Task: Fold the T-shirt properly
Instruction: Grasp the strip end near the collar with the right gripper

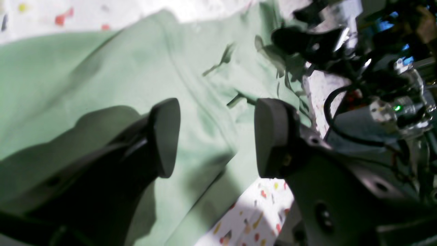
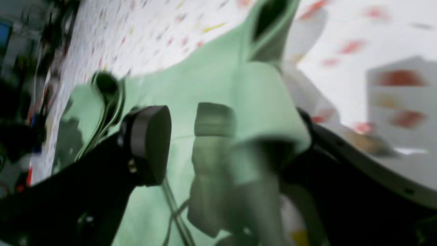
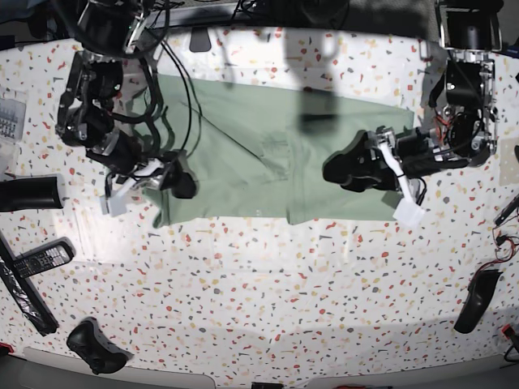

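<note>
The T-shirt [image 3: 243,138] lies spread on the speckled table, pale sage green, creased near its middle. My left gripper [image 3: 340,172] hovers over the shirt's right part. In the left wrist view it [image 1: 218,136] is open, with only flat cloth [image 1: 102,78] below the pads. My right gripper [image 3: 174,182] sits at the shirt's lower left corner. In the blurred right wrist view it [image 2: 222,147] stands wide open. The shirt's edge [image 2: 266,99] drapes over one finger and hides it. The other finger [image 2: 150,147] is bare.
A black cylinder [image 3: 28,193] and a remote [image 3: 40,258] lie at the left edge. A dark controller [image 3: 93,344] sits at the front left. A black object [image 3: 474,300] lies at the right. Cables [image 3: 174,73] hang over the shirt's far left part.
</note>
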Robot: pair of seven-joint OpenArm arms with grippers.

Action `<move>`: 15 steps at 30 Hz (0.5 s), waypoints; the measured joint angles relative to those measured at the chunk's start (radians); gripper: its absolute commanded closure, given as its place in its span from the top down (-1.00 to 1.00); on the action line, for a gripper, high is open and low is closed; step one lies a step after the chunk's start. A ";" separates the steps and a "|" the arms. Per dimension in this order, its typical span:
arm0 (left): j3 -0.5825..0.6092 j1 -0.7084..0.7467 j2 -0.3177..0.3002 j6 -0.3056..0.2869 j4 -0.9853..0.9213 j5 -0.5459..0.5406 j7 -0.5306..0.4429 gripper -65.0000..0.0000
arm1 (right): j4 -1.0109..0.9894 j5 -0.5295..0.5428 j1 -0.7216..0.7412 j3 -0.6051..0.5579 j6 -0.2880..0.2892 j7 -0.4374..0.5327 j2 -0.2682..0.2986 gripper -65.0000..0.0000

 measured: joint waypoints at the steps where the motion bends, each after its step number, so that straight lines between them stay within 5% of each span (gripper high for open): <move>1: 0.000 -0.001 0.000 0.000 0.000 0.004 0.000 -0.01 | 0.000 0.000 0.002 -0.013 0.000 0.000 0.001 0.38; 8: 0.000 0.000 -0.005 0.000 0.000 0.004 0.000 -0.01 | 0.000 0.003 0.002 -0.027 0.000 -0.011 0.002 0.22; 15: 0.000 0.003 -0.005 0.000 0.000 0.004 0.000 -0.01 | -0.002 -0.007 -0.003 -0.028 0.000 -0.053 0.002 -1.00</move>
